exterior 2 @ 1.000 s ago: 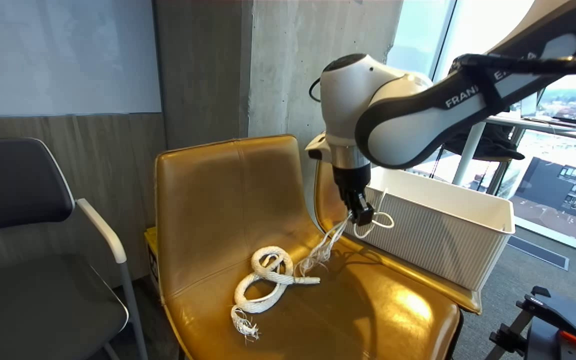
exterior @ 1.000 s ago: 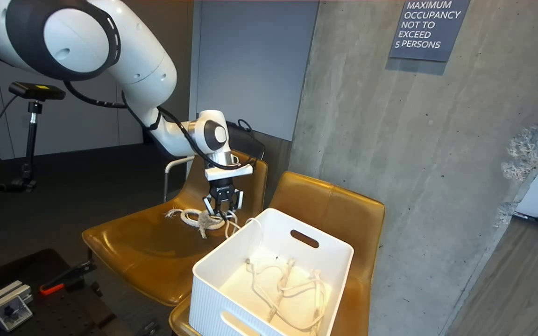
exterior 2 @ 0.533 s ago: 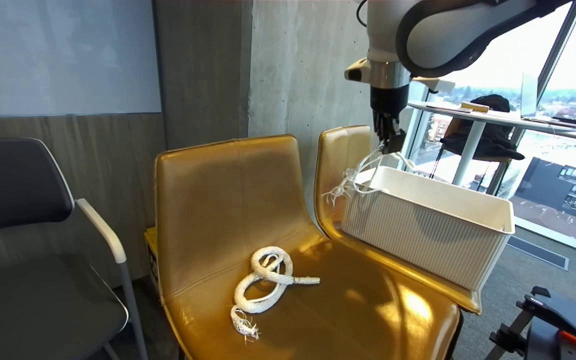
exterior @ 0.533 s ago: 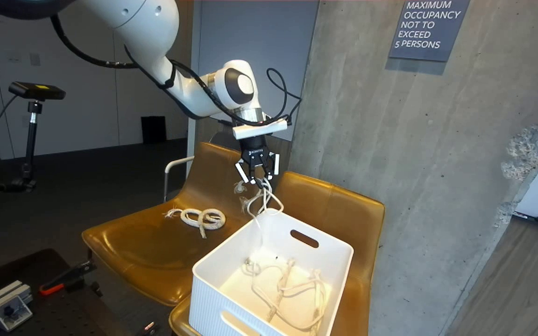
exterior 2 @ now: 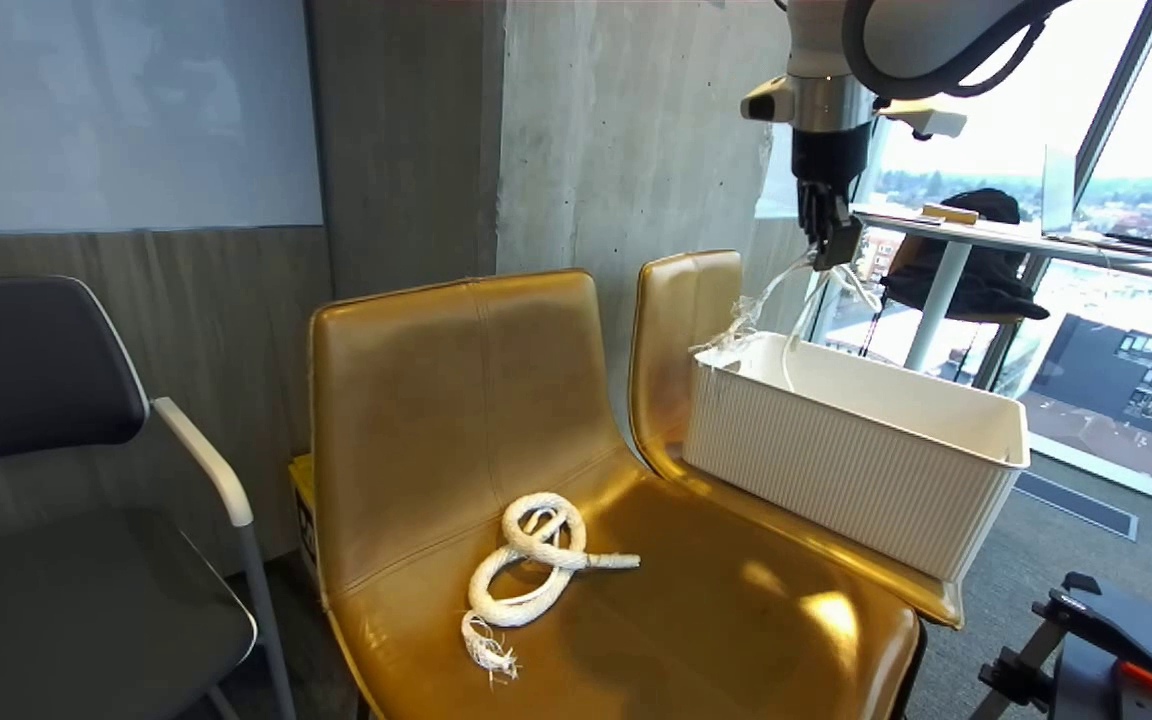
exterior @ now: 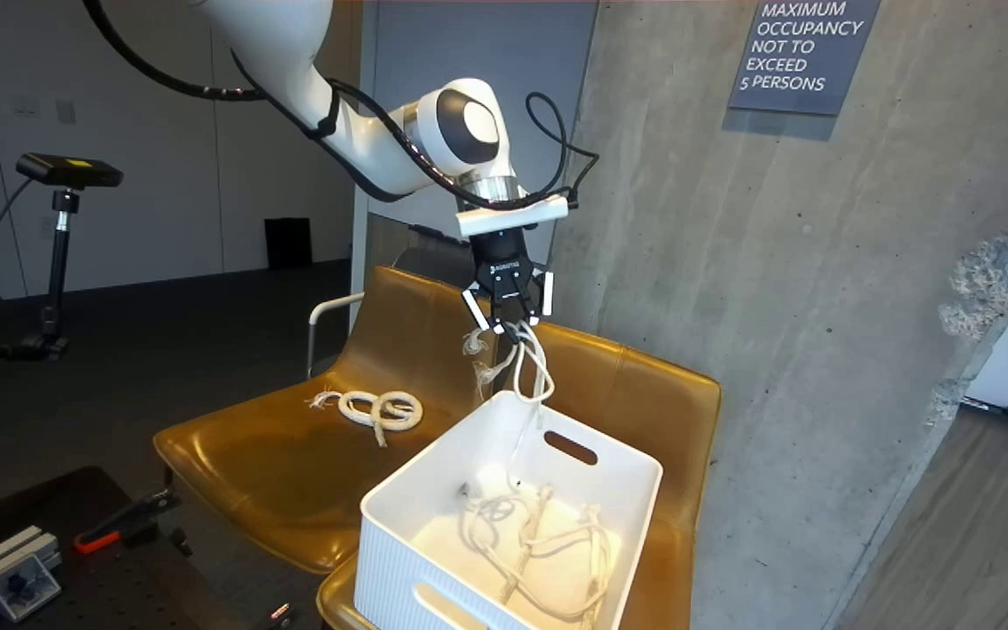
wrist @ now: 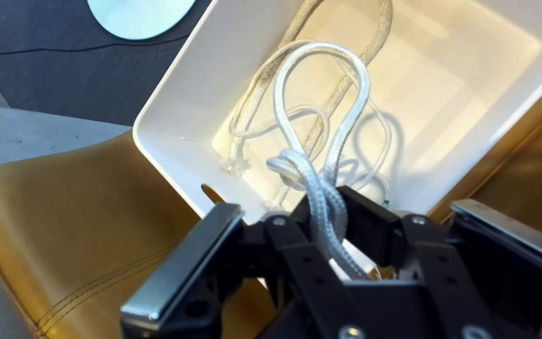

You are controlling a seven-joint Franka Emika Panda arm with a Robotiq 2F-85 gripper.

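The tool [exterior: 513, 331] points down, its fingers drawn narrow on a white cord [wrist: 315, 188] — the wrist view shows the cord running between the tips, with a loop reaching toward twelve o'clock and a knot between ten and eleven. In an exterior view the cord's frayed ends stick out between seven and nine o'clock from the tool, and a strand hangs at six o'clock into the white bin [exterior: 399, 560]. The tool is higher than the bin's rim and apart from it. On the bin's floor lie loosely looped pale ropes [exterior: 525, 549]. The bin, ribbed outside, sits on a tan chair [exterior: 626, 385]. At eight o'clock from the tool a second tan chair [exterior: 268, 472] stands beside that one, and on its seat lies a thick white rope [exterior: 379, 427] in loops, one end frayed — well apart from the tool. Farther out at eight o'clock, a dark bench [exterior: 136, 586] carries a black clamp [exterior: 132, 514] with an orange-red part. Toward half past one, a blue-grey sign [exterior: 806, 57] hangs on the concrete wall [exterior: 784, 289].
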